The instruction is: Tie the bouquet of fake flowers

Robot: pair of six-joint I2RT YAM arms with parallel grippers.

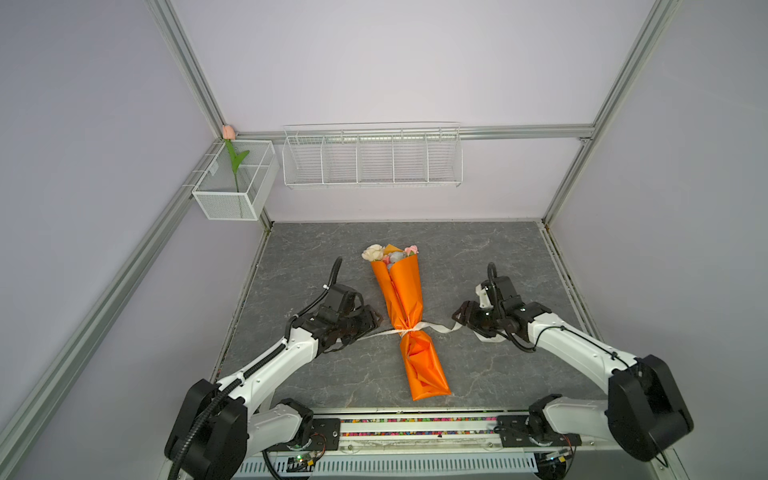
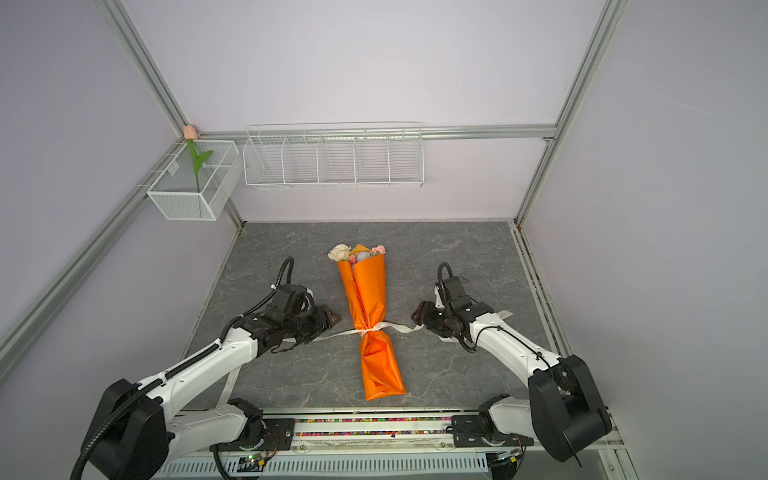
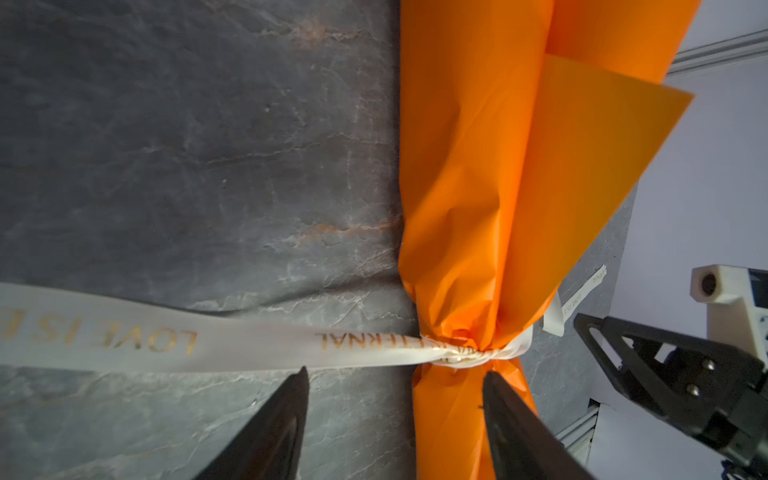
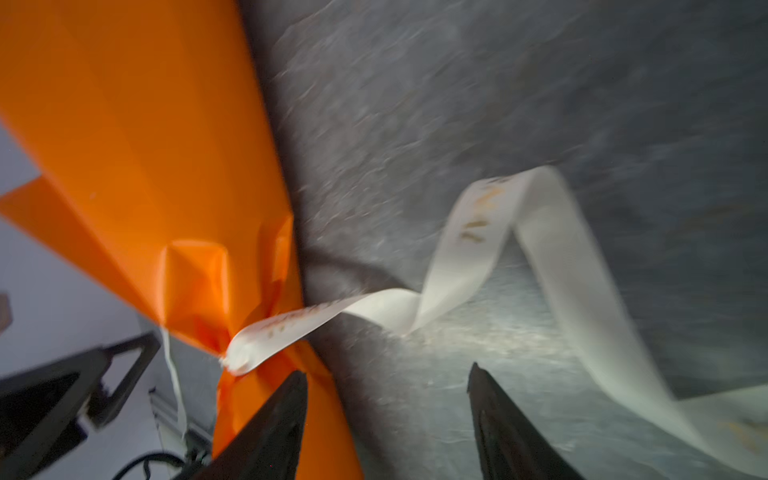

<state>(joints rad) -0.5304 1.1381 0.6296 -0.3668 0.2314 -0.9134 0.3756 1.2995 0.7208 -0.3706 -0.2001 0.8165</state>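
Bouquet of fake flowers (image 1: pixel 401 299) lying lengthwise at the middle of the grey surface (image 1: pixel 478 257), blooms toward the far wall, open paper foot toward the robot. A white ribbon (image 3: pixel 166 336) with gold lettering cinches the orange wrapping paper (image 3: pixel 469 174) at a narrow waist, where a knot (image 3: pixel 461 353) appears drawn tight. One tail runs flat toward the left gripper (image 3: pixel 395 370). The other tail (image 4: pixel 457 257) lies in a loose, twisted curl near the right gripper (image 4: pixel 388 368). Both grippers sit low beside the waist, one on each side, with their jaws partly open and nothing between them. The bundle is probably very light and would slide on the surface under any sideways pull. The paper looks thin and crisp, likely to crease or dent rather than spring back. The ribbon seems smooth and limp, so it may slip through a weak pinch. The best holds are judged to be each tail close to the knot for tightening, or the cinched waist for lifting, never the soft blooms or the hollow foot.
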